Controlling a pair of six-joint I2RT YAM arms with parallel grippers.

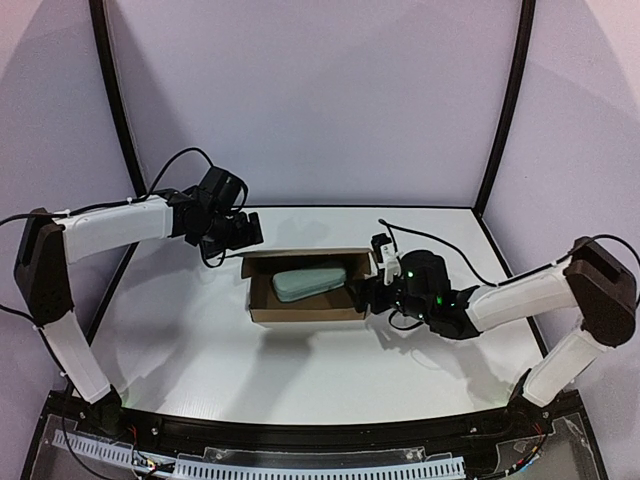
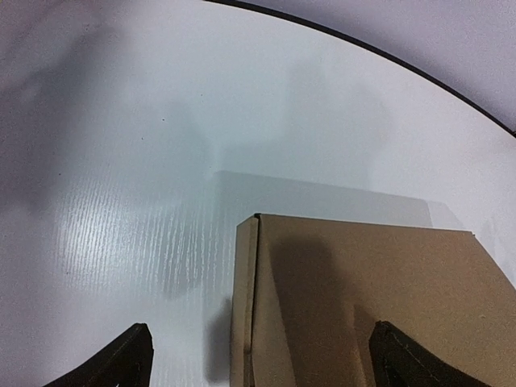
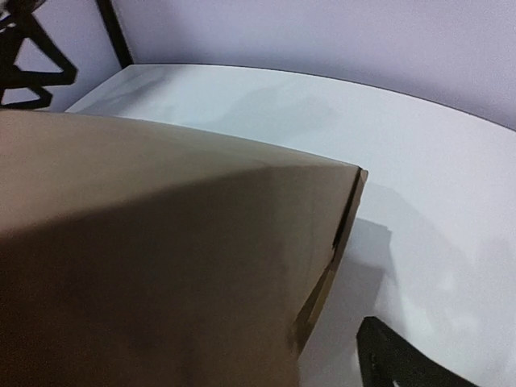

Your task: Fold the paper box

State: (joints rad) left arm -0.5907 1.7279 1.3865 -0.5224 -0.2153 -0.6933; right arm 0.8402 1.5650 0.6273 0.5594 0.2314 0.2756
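The white table [image 1: 200,340] carries the paper box [image 1: 300,313] at its middle, top open, a grey-green case [image 1: 310,282] lying inside. The left gripper [image 1: 238,232] hovers over its far-left corner, jaws wide and empty. The right gripper [image 1: 370,292] sits at the right end, jaws apart, touching nothing, probably placed to work that end flap
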